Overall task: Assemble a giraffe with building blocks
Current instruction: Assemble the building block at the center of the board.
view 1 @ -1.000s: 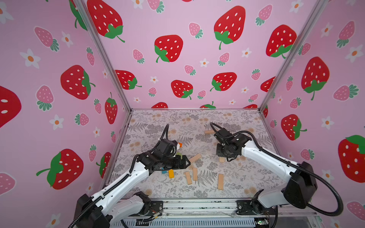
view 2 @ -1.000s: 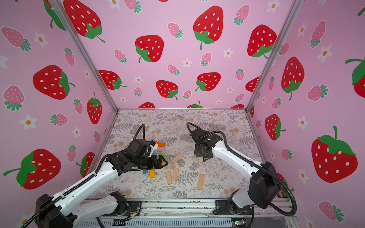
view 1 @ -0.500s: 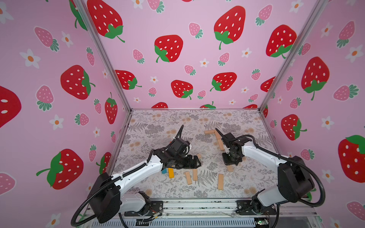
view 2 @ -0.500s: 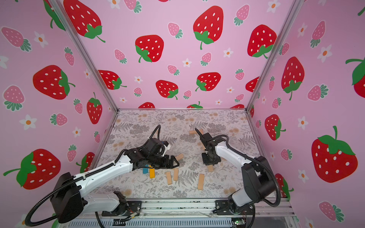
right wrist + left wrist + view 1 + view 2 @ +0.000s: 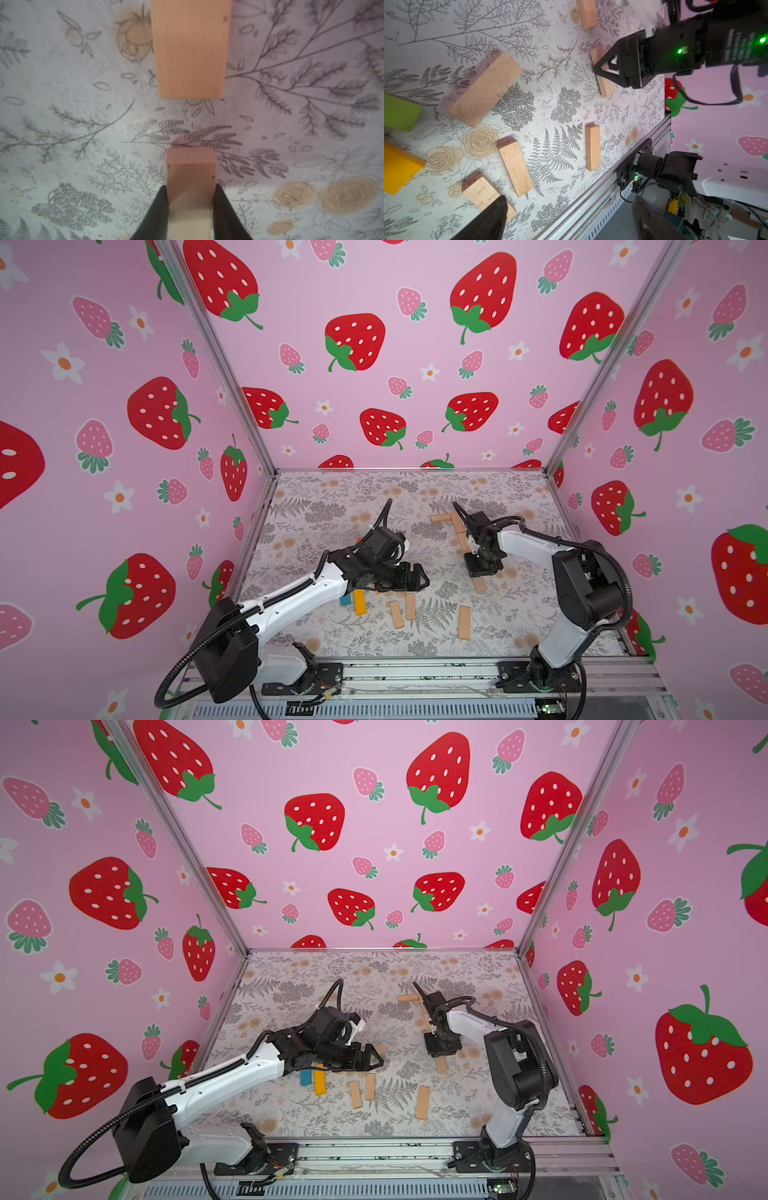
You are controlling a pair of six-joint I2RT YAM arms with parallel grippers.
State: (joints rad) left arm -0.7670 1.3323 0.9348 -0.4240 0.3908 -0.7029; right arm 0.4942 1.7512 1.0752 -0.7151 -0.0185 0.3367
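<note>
Left gripper (image 5: 422, 578): has swung from near the yellow block (image 5: 360, 602) toward the table's (image 5: 332, 506) middle, arm stretched farther.
Right gripper (image 5: 480, 572): has come slightly nearer the front, elbow folded up toward its base.
Tan block (image 5: 479, 585): carried along between its fingers (image 5: 160, 207).
Tan row (image 5: 459, 529): uncovered.

Floral-print mat (image 5: 332, 497) is laid flat as work surface. Pink strawberry-print walls (image 5: 415, 364) are noted behind and at both sides of the mat. Aluminium rail (image 5: 415, 672) is mounted along the mat's near edge; metal posts (image 5: 216, 352) are set at its far corners
</note>
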